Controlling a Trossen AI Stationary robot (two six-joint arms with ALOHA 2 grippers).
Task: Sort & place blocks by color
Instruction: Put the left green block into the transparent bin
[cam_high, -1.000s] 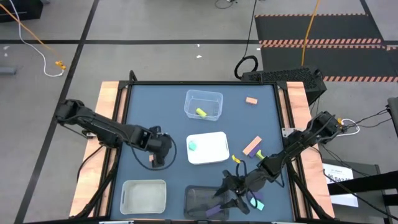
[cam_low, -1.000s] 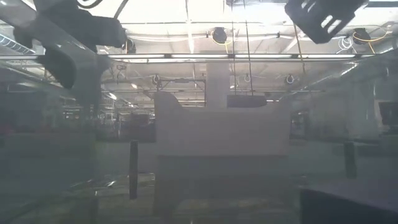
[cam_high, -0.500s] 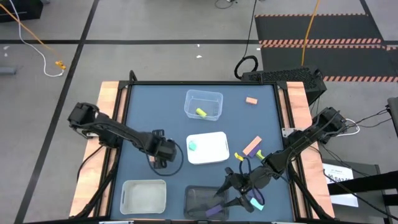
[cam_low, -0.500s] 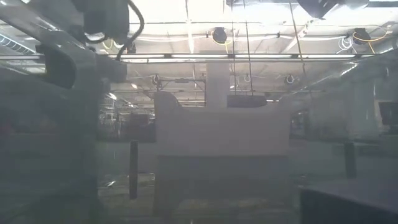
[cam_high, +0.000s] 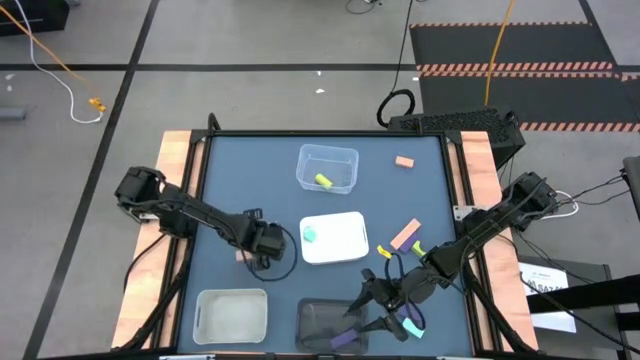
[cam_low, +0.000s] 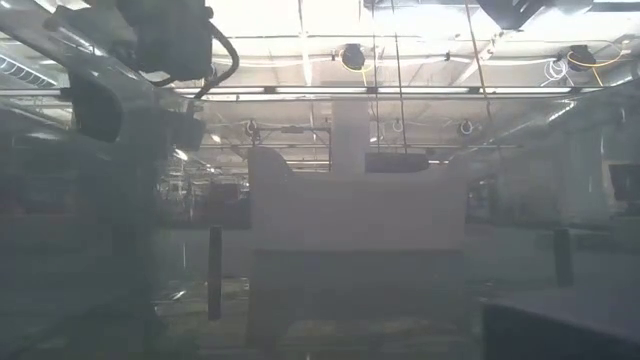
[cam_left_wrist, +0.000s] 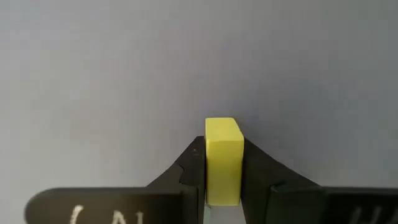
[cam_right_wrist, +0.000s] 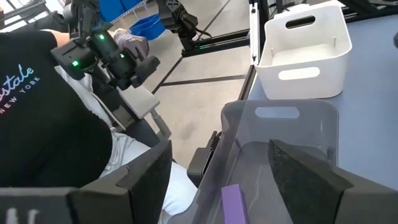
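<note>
Gripping a yellow-green block (cam_left_wrist: 223, 162) between its two dark fingers (cam_left_wrist: 186, 168), the left gripper (cam_high: 262, 252) sits low over the dark blue table (cam_high: 250, 180), left of the white lid-like tray (cam_high: 340, 240), its jaws closed on the block's two sides; the left wrist view shows the block upright against the bare tabletop. The right gripper (cam_high: 372, 312) hovers at the near edge of the table over the dark translucent bin (cam_high: 318, 322), its fingers (cam_right_wrist: 305, 171) spread wide and holding nothing. A purple block (cam_right_wrist: 234, 200) lies inside that bin, seen in the right wrist view just below the open jaws, and shows from above (cam_high: 343, 340) near the bin's right end.

Elsewhere, a teal block (cam_high: 310, 235) rests on the white tray, and another yellow-green piece (cam_high: 323, 181) lies in the clear bin (cam_high: 342, 158) toward the far side. A salmon-orange block (cam_high: 404, 161) sits alone near the far right corner, with a salmon-orange bar (cam_high: 405, 235) lying slantwise to the right of the white tray. Small yellow-green pieces (cam_high: 385, 251) and a teal block (cam_high: 411, 326) lie near the right arm. A white bin (cam_high: 205, 318) stands at the near left. A person in a dark shirt (cam_right_wrist: 43, 124) sits beyond the table's edge, holding a control device (cam_right_wrist: 102, 56).
</note>
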